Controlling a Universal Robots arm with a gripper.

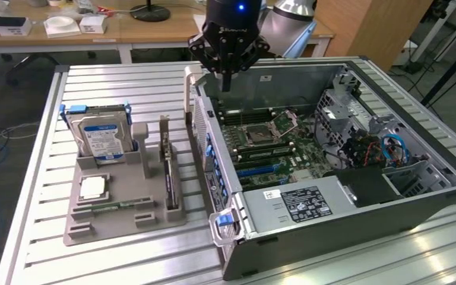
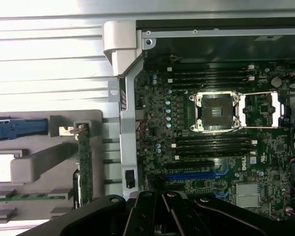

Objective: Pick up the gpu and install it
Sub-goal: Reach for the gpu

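While the gpu [image 1: 169,178] is standing on its long edge in a slot of the grey holder [image 1: 81,228], with its pale bracket at the end farther from the exterior camera, nothing is touching it. In the same holder the hard drive [image 1: 101,139] is standing upright toward the exterior view's left, and the green memory stick [image 1: 113,206] is standing on its long edge near the front. The holder is resting on the ribbed desk [image 1: 93,83], just beside the open computer case [image 1: 355,208]. Inside the case the motherboard [image 1: 275,148] is lying exposed, with a long blue slot [image 2: 191,174] showing no card in it.

The end effector [image 1: 226,83] is hovering over the far corner of the case, well apart from the card. Its fingers are pressed together and are holding nothing.

Judging from this, the work is sitting at the reach for the card, with the pick not yet made. Doing this step well is asking for the fingers to be spread before any descent, since closed tips would only be knocking the thin upper edge. The grasp is best lined up across the card's thickness, near the middle of its length, so that it is not tipping when raised. A risk is the tall grey post just beside the card, so a plumb approach is looking safest.
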